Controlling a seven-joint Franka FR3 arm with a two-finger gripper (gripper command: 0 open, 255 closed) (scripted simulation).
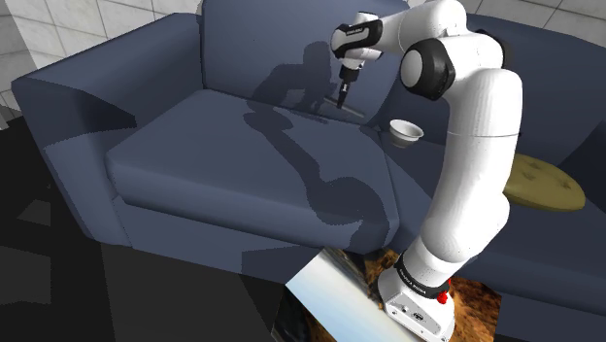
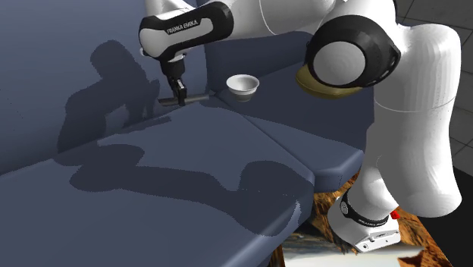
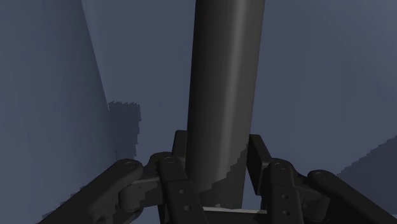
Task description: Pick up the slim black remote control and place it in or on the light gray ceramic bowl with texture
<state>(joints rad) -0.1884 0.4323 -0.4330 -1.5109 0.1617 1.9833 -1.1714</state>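
Where: slim black remote control [image 2: 198,98] held above dark blue sofa seat [image 2: 189,167] by backrest, near small light grey bowl [image 2: 242,84]. All-black two-finger tool [image 2: 180,96] clamped across its narrow width, near mid-length. Judged light, stiff, smooth-sided; may pivot if grip is off-centre.

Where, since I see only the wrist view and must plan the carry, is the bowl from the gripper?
Observer: The white bowl stands upright on the blue sofa seat, to the second exterior view's right of the gripper and apart from it.
Operator: And the bar I see clasped, how does it lie?
Observer: That dark remote lies about level and sticks out on both sides of the gripper.
Operator: Anything else near the bowl?
Observer: A flat yellow-brown round thing lies farther toward the shoulder view's right, apart from the bowl.
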